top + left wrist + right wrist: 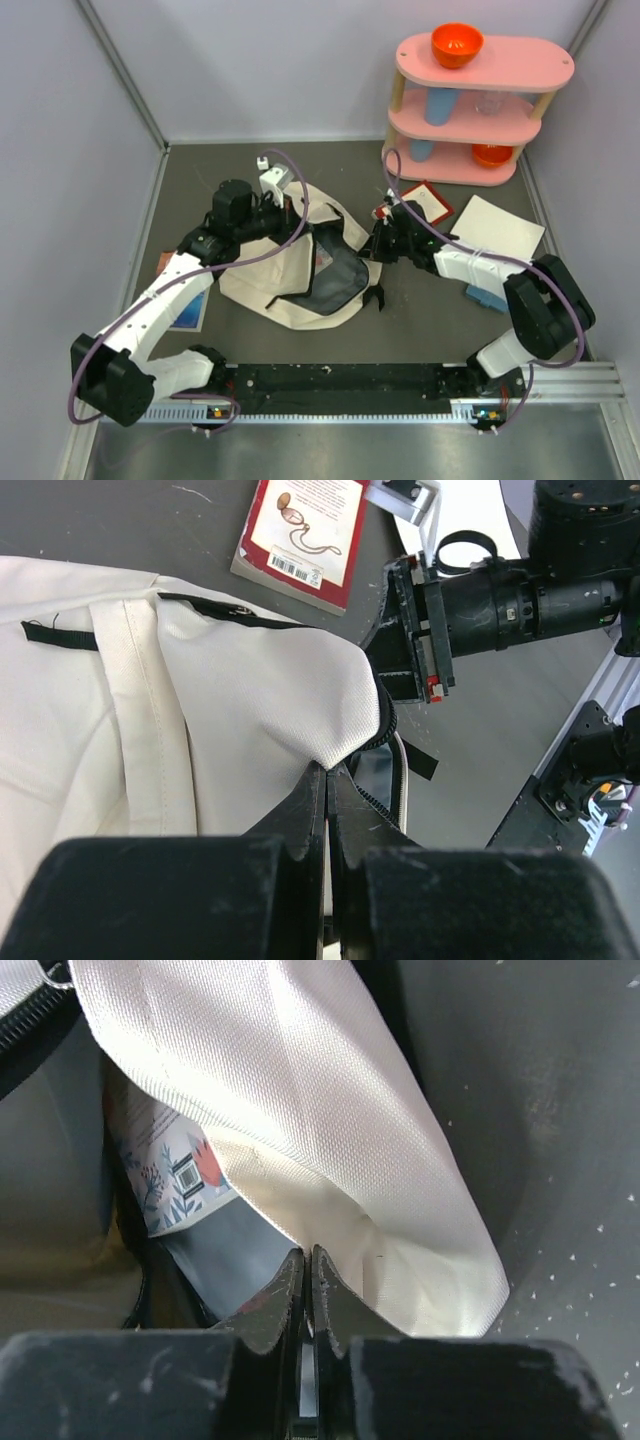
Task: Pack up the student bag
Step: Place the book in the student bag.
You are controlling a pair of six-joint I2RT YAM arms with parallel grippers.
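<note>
The student bag [268, 287] is laid slumped on the dark table [420, 325], in the middle between the two arms, with its black-trimmed opening turned towards the right; the left gripper [325, 777] is brought in from the far left side of the bag, and its fingers are pressed together on a raised peak of cream canvas beside the zip; the right gripper [307, 1257] is set at the right edge of the bag, its fingers likewise closed, with the lower edge of a cream fabric flap pinched between the tips; under that flap, inside the bag, a booklet [178, 1172] printed with flowers and a barcode is seen against a grey lining; a red-covered book [300, 530] is laid flat on the table just beyond the bag, on the far right, and a white sheet [498, 228] is placed to the right of it; a blue booklet [190, 308] is partly covered by the left arm at the near left; a pink shelf [480, 70] is stood in the far right corner, with an orange bowl [457, 44] on its top tier and a blue cup [440, 104] on the tier below.
</note>
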